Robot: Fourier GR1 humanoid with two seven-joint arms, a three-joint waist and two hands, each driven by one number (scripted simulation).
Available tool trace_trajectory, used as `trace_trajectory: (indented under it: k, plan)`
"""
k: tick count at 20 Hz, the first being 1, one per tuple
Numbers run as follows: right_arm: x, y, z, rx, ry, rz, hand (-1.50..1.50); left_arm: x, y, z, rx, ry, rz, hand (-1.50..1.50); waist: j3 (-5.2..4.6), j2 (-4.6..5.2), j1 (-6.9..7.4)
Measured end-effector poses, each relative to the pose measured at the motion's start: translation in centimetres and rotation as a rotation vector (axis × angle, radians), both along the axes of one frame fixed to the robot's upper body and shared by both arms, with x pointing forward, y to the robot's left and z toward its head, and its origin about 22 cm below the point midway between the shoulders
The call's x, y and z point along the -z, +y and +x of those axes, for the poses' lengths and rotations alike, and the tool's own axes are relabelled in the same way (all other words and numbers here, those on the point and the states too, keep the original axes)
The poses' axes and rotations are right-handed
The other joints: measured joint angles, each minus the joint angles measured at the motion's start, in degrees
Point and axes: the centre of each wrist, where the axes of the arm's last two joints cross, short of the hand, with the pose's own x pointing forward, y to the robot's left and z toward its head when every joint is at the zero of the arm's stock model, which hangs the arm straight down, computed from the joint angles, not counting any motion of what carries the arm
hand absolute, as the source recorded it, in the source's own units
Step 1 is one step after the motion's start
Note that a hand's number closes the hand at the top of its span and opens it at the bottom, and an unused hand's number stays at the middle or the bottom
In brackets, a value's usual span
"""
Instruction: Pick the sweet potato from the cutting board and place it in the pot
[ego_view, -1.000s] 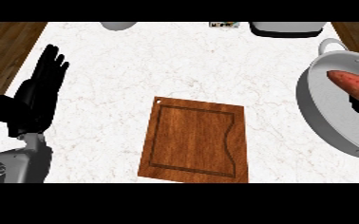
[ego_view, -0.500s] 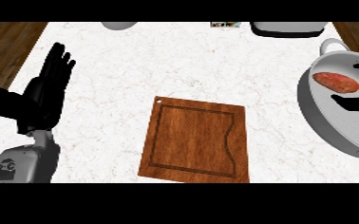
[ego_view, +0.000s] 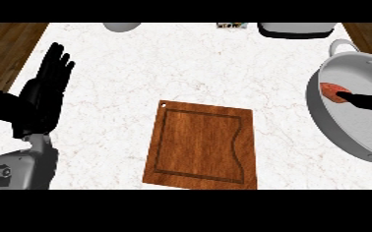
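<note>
**In the pot: sweet potato (ego_view: 331, 89) is off the board (ego_view: 200, 145)**

Over at the right edge of the view, the sweet potato lies inside the pot (ego_view: 317, 109), up near its left wall. A dark bit of the right robot hand (ego_view: 357, 99) sits touching or just beside the potato's right end. So little of that hand shows that I can't tell whether it's gripping or not. The left robot hand (ego_view: 47, 91) is open and upright, resting at the left edge over the surface (ego_view: 145, 69), nowhere near the action.

Handling-wise, my guess is that it's stiff and dense, fairly hefty for its size, with dry skin that shouldn't slip much. It doesn't look fragile, so a short drop into the pot wouldn't hurt it. The ends taper, so I'd take it across the thick middle. It'll likely roll a bit on the pot's floor.

Counts:
- one sweet potato
- one board, nothing on it
- one pot
- two robot hands
- three things cut off along the far edge that I can't identify
</note>
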Motion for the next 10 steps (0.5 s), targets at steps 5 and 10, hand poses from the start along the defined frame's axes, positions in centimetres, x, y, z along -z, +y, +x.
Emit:
trace_trajectory:
  k: [5, 10]
  plan:
    - [-1.3, -3.7, -1.8, 0.028, -0.083, 0.138, -1.5, 0.5, 0.8, -0.5, 0.001, 0.0, 0.001, 0.0, -0.04, -0.02, -0.12]
    - [-2.4, -8.0, -5.2, 0.027, -0.118, 0.198, -1.5, 0.2, 0.7, -0.2, -0.002, 0.001, 0.004, 0.0, -0.02, 0.04, -0.19]
